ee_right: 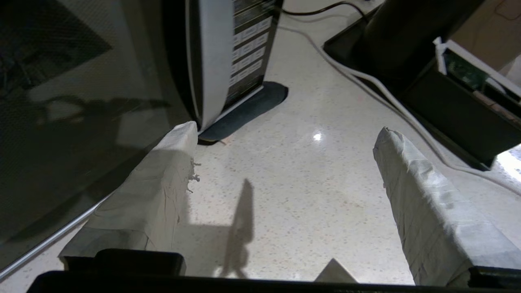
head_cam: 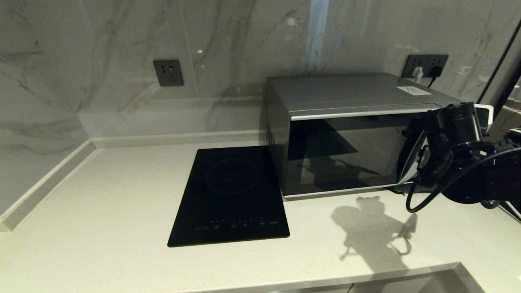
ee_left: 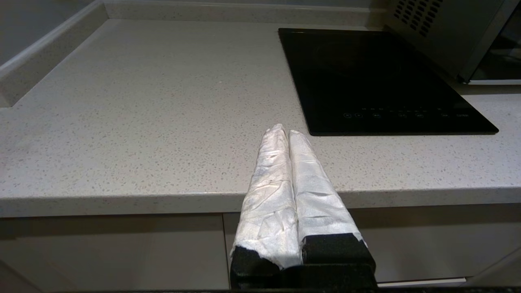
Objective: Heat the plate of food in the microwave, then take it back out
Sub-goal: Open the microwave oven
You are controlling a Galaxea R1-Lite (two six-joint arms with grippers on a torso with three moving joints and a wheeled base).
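The microwave [head_cam: 346,134] sits on the pale counter [head_cam: 101,211], pushed back near the marble wall [head_cam: 122,49]. Its dark glass door is closed, and I cannot see through the glass, so I cannot tell where the plate of food is. Just beside the microwave, on its left, a flat black hob [head_cam: 230,197] lies on the counter. The right gripper [ee_right: 285,134] is up by the microwave's right front corner, close to the silver handle strip [ee_right: 213,61] and the black button panel [ee_right: 248,49]. Its two white-wrapped fingers [ee_right: 423,203] are spread wide apart and nothing is between them. One finger is very near the glass door, but I cannot tell if it touches. A dark tray [ee_right: 447,93] and a white cable [ee_right: 390,97] lie on the counter to the right of the microwave. The left gripper [ee_left: 283,130] waits well above the counter's front edge, far to the left of the microwave, with its fingers pressed together and holding nothing.
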